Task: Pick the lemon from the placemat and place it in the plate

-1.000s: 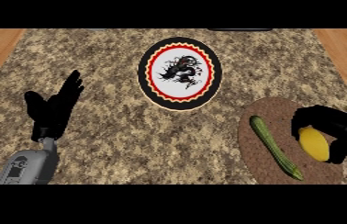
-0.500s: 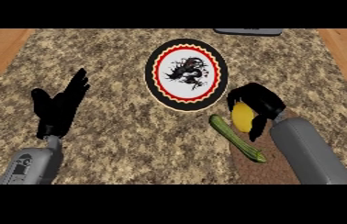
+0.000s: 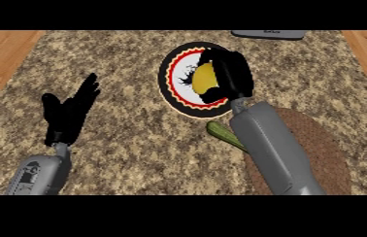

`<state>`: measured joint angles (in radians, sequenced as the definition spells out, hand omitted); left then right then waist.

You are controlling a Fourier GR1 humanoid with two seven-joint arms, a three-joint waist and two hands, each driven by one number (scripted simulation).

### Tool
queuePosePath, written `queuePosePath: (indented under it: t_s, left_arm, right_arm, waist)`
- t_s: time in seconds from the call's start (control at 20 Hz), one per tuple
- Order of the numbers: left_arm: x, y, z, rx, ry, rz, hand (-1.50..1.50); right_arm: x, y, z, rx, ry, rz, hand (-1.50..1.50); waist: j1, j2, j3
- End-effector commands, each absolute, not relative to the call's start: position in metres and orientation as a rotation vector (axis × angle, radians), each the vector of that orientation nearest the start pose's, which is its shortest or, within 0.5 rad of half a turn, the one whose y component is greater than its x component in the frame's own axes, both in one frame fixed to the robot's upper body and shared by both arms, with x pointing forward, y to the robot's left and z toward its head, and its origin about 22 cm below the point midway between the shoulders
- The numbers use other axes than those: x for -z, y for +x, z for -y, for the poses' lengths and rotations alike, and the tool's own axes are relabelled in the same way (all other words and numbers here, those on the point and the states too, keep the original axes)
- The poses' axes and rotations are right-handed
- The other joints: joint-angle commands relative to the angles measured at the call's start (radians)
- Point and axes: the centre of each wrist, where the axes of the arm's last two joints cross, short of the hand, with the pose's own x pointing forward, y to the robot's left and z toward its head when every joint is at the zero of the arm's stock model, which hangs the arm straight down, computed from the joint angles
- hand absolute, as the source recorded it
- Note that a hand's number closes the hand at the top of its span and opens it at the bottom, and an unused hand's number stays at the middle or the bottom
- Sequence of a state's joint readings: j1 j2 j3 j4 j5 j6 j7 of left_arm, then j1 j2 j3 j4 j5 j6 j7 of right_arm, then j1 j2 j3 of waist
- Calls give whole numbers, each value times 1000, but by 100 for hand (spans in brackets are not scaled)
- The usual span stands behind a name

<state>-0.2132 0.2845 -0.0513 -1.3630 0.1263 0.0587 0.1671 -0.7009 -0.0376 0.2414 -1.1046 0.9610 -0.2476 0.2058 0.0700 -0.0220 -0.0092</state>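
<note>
Right hand curling round lemon, holding it over plate (contact with plate surface not discernible). Right forearm lying across brown placemat, partly covering green vegetable at placemat's left edge. Left hand resting open at left, fingers straight and pointing up, holding nothing, well apart from plate.

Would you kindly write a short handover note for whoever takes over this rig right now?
Right hand: curled round the lemon, over the plate.
Left hand: open, resting at the view's left.
Lemon: off the placemat, not yet released; I cannot tell whether it touches the plate.
Green vegetable lies at the placemat's edge, partly under the right forearm.
Done: pick and carry.
Left: set the lemon down, open the hand, withdraw.
</note>
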Motion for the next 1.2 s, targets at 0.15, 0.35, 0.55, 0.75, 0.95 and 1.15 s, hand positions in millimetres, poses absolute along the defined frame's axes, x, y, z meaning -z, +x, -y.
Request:
queuePosePath:
  t_s: [0.15,0.35,0.55,0.75,0.95,1.15]
  left_arm:
    - [-25,304,-252,175,94,1412,0]
    - [-22,296,-267,160,116,1418,0]
    - [-19,308,-266,152,122,1418,0]
    - [-11,294,-266,127,138,1434,0]
    - [-21,302,-271,118,140,1413,0]
    - [-27,300,-275,106,148,1430,0]
  right_arm:
    - [-122,367,45,-517,-1111,1640,150]
    - [-144,374,20,-357,-1185,1527,150]
    - [-137,376,2,-312,-1253,1484,150]
    - [-117,386,8,-317,-1262,1420,150]
    - [-91,398,25,-411,-1283,1328,150]
    - [-78,406,41,-486,-1164,1252,150]
  waist:
    - [24,21,4]
    - [34,24,6]
    - [3,35,7]
    - [-12,32,8]
    - [-24,33,9]
    - [-30,33,10]
